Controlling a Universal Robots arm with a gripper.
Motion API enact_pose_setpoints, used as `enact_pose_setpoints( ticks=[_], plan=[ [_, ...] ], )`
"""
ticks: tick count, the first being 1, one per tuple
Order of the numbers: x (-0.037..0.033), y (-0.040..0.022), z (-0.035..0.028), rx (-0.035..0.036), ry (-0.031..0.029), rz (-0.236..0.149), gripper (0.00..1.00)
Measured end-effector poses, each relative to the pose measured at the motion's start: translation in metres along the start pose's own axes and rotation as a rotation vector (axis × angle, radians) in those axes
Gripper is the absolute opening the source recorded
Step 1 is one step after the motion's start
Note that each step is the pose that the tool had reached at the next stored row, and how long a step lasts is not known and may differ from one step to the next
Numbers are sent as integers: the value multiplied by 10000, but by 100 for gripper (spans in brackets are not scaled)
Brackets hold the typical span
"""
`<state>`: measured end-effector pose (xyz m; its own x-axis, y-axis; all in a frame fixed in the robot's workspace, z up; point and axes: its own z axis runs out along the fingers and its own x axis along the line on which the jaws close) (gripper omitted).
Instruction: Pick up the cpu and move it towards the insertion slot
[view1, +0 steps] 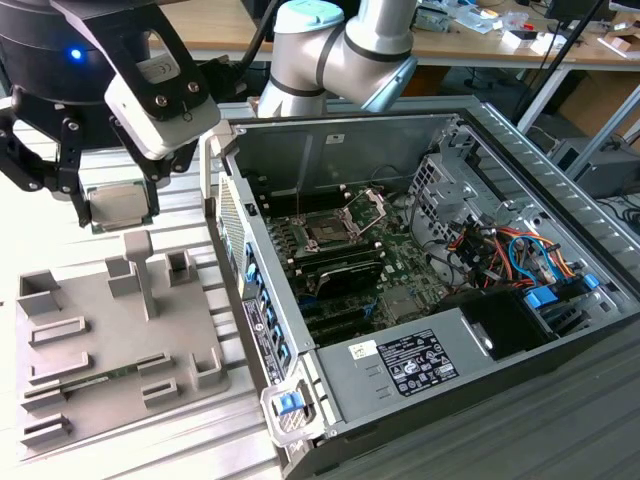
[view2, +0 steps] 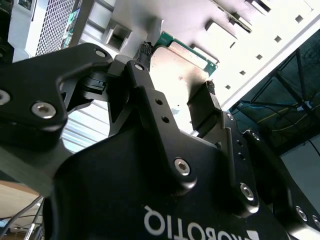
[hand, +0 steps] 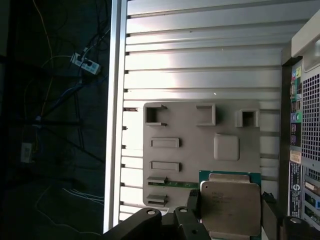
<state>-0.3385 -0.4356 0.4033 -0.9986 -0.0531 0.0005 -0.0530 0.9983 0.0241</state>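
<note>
1. Clamps the cpu (view1: 118, 204) in the gripper (view1: 115, 214), with the fingers (view2: 145, 53) pressed against two opposite edges.
2. Holds the chip level and lifted off the grey fixture plate (view1: 110, 345), its pale metal top and green rim (hand: 231, 205) facing up in the first wrist view.
3. Hangs over the slatted table (view1: 190, 215), at the exterior view's left of the open computer case (view1: 560, 190).
4. Sits well apart from the insertion slot (view1: 328, 233), which lies on the motherboard inside the case with its bracket (view1: 368, 206) raised.
</note>
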Motion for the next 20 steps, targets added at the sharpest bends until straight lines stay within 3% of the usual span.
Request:
enact_pose_setpoints(
  ticks=[20],
  plan=[
    [-181, -9, 0, 0, 0, 0, 55]
  ],
)
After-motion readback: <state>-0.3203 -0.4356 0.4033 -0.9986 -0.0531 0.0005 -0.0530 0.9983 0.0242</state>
